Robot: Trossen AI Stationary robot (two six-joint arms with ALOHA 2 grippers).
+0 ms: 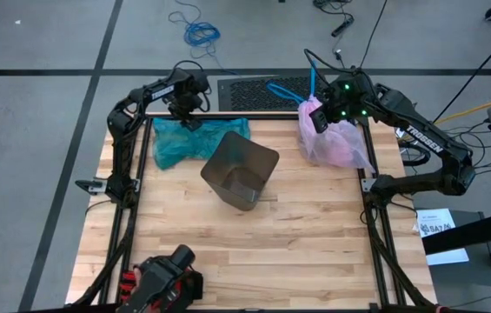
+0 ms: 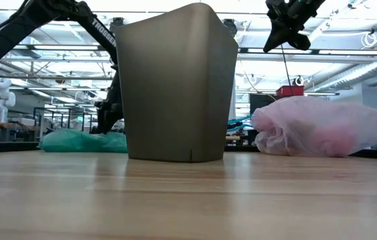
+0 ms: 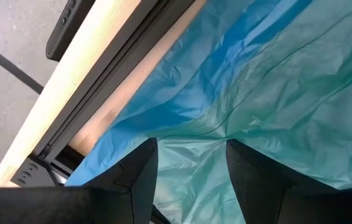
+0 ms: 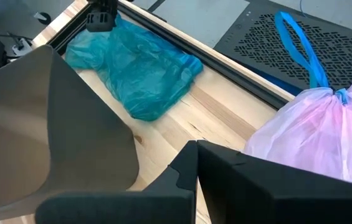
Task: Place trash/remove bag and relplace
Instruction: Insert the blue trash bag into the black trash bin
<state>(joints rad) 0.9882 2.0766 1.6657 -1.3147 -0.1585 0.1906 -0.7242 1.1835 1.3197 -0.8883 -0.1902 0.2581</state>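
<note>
Overhead, a wooden table (image 1: 315, 226) carries three items. The bag (image 1: 336, 139), a pale pink-lavender liner tied shut and filled, lies at the far right edge of the table, its blue drawstrings (image 1: 293, 87) trailing off the edge over a dark perforated floor mat (image 1: 254, 89). The right gripper (image 1: 321, 117) hangs high above the bag; in the right wrist view the fingers (image 4: 225, 174) appear close together with only a thin gap, and nothing can be seen held between them. A brown-grey trash bin (image 1: 239, 169) stands upright and unlined near the table's centre, well apart from the bag. At the far left edge lies a crumpled teal-green plastic bag (image 1: 189, 139). The left gripper (image 1: 189, 113) is low over its far edge, and the left wrist view shows the two fingers (image 3: 132, 180) spread apart with teal film (image 3: 238, 93) directly beneath and between them; no fold is visibly pinched. In the level view the bin (image 2: 175, 83) occupies the centre, the pink bag (image 2: 321, 127) resting on the tabletop to its right.
</note>
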